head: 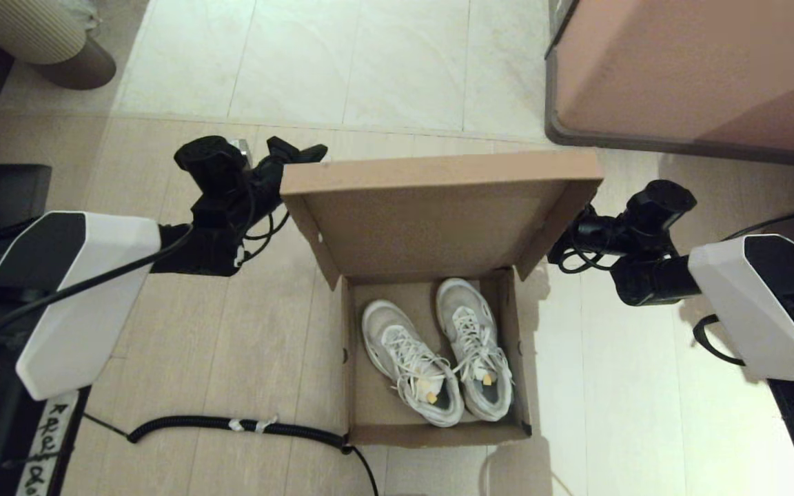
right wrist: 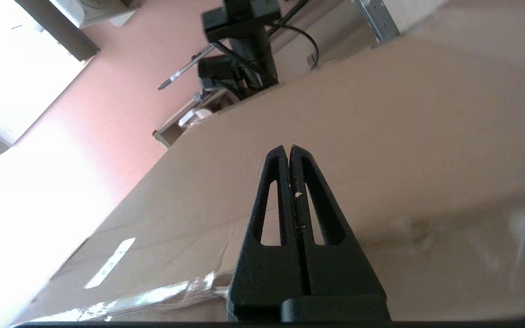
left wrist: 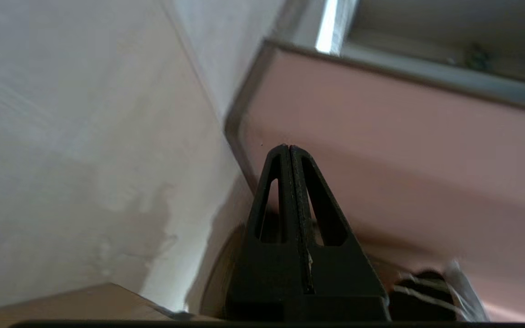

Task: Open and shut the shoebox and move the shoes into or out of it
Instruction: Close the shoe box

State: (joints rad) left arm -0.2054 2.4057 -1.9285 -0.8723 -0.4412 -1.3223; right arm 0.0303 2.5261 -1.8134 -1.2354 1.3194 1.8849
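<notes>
The brown cardboard shoebox [head: 438,434] stands on the floor with its lid [head: 431,220] swung up and back. Two white lace-up shoes [head: 407,362] [head: 476,348] lie side by side inside, toes toward the lid. My left gripper [head: 298,152] [left wrist: 288,146] is shut and empty, its tips at the lid's far left corner. My right gripper [head: 576,234] [right wrist: 288,148] is also shut and empty, up against the outside of the lid [right wrist: 426,136] by its right side flap, which hides the fingertips in the head view.
A large pinkish-brown cabinet [head: 700,69] [left wrist: 404,150] stands at the far right. A black corrugated cable [head: 231,425] runs along the floor to the box's near left corner. A ribbed beige object [head: 32,27] sits at the far left.
</notes>
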